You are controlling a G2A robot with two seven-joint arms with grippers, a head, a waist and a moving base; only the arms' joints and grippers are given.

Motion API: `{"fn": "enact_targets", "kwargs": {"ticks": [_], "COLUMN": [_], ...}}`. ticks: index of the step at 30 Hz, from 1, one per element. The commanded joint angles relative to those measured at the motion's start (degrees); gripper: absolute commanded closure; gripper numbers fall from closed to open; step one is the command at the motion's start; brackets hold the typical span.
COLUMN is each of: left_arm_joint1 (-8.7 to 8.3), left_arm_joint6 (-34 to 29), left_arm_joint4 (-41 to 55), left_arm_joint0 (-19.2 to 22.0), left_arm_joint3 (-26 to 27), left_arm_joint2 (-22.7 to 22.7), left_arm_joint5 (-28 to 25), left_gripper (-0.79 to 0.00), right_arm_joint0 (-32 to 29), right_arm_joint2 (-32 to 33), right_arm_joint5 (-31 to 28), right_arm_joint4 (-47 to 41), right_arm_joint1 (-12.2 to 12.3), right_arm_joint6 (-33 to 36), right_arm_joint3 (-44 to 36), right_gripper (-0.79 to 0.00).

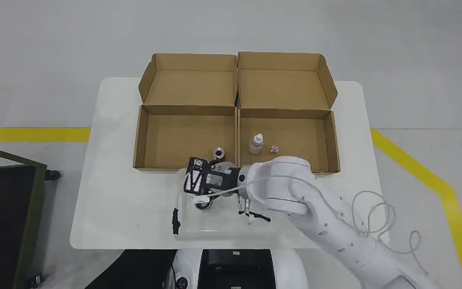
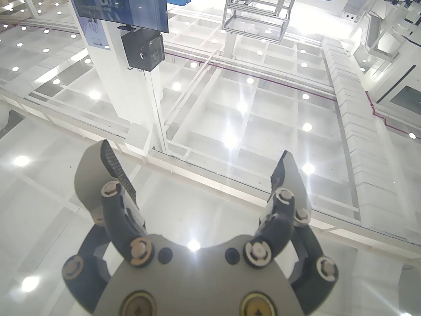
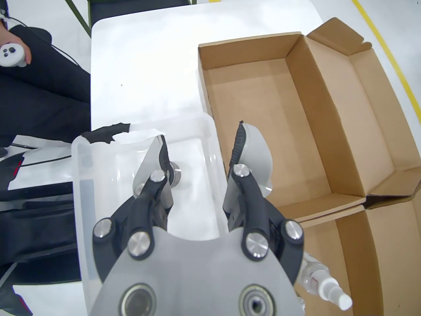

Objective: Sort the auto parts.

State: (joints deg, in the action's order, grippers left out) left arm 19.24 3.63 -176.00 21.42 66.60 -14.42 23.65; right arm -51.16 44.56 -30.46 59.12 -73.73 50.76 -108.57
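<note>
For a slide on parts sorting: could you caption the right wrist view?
Open right claw over a round metal part in the clear bin, beside a cardboard box.

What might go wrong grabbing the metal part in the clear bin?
The open right end effector appears to straddle the clear bin wall beside the cardboard box; lowering could jam a finger on it. The metal part sits by one finger, not between both, so closing might knock it away.
</note>
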Motion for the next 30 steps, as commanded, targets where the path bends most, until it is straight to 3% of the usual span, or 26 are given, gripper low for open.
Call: {"fn": "enact_targets", "kwargs": {"ticks": [1,12,17,30], "left_arm_joint1": [0.00,0.00,0.00,0.00], "left_arm_joint6": [0.00,0.00,0.00,0.00], "left_arm_joint4": [0.00,0.00,0.00,0.00], "left_arm_joint0": [0.00,0.00,0.00,0.00], "left_arm_joint3": [0.00,0.00,0.00,0.00], "left_arm_joint2": [0.00,0.00,0.00,0.00], "left_arm_joint5": [0.00,0.00,0.00,0.00], "left_gripper": [-0.785,-0.785,-0.785,-0.785], "right_arm_joint0": [-1.43,-8.46,-9.63,-10.01], "right_arm_joint2": [0.24,-0.67,-0.62,-1.68], "right_arm_joint5": [-0.85,-6.31,-7.56,-7.32], "right_arm_joint4": [0.92,8.24,11.17,18.56], "right_arm_joint1": [0.35,1.90,2.32,2.43], "right_arm_joint6": [-0.08,-4.45,-6.41,-13.20], "right_arm_joint3": [-0.92,-1.82,-0.92,3.83], "right_gripper": [-0.366,-0.388,-0.496,-0.560]}}
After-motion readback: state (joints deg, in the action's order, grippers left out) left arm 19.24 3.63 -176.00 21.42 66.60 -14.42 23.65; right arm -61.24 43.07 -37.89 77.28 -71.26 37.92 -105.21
